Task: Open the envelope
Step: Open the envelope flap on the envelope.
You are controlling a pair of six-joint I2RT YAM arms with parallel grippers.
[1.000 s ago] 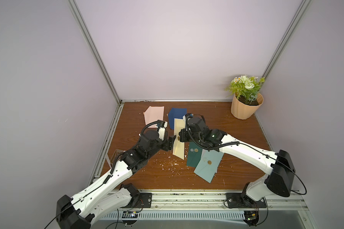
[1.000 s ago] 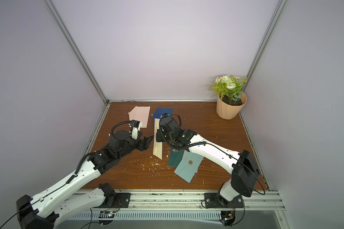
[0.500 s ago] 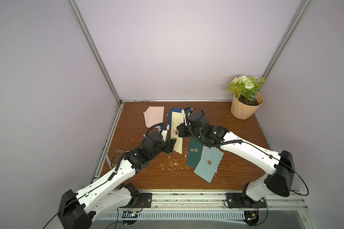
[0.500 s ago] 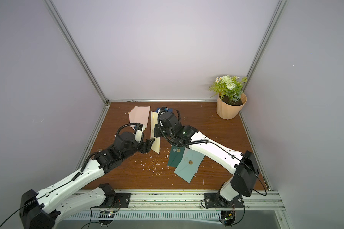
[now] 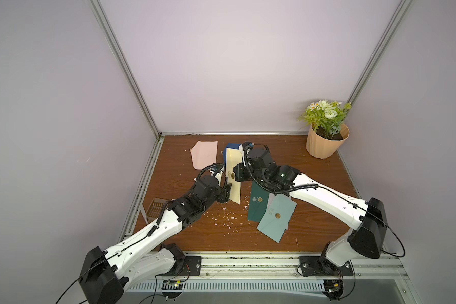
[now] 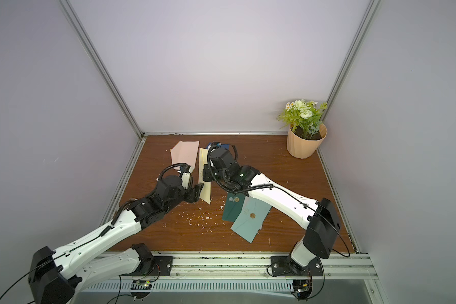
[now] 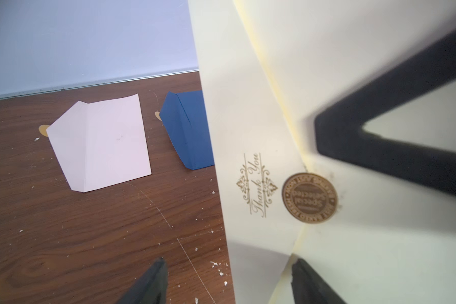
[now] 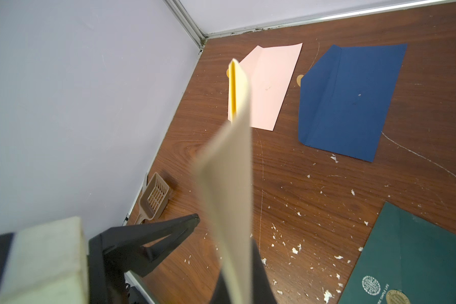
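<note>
The right hand [image 5: 237, 175] pinches a cream "Thank You" envelope [image 7: 237, 118], left hand [image 7: 229, 263] agape beside it, pink envelope [image 7: 100, 142] and navy envelope [image 7: 187, 131] beyond.

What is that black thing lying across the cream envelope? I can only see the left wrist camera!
Observer: It's a finger of the right gripper, which is shut on the cream envelope and holds it up.
Operator: Are there more envelopes besides the pink envelope and the blue envelope?
Observer: Yes, a dark green envelope and a light teal envelope lie flat near the right arm.
Operator: Is there anything that isn't an envelope?
Observer: A potted plant stands in the far corner on the right arm's side.
</note>
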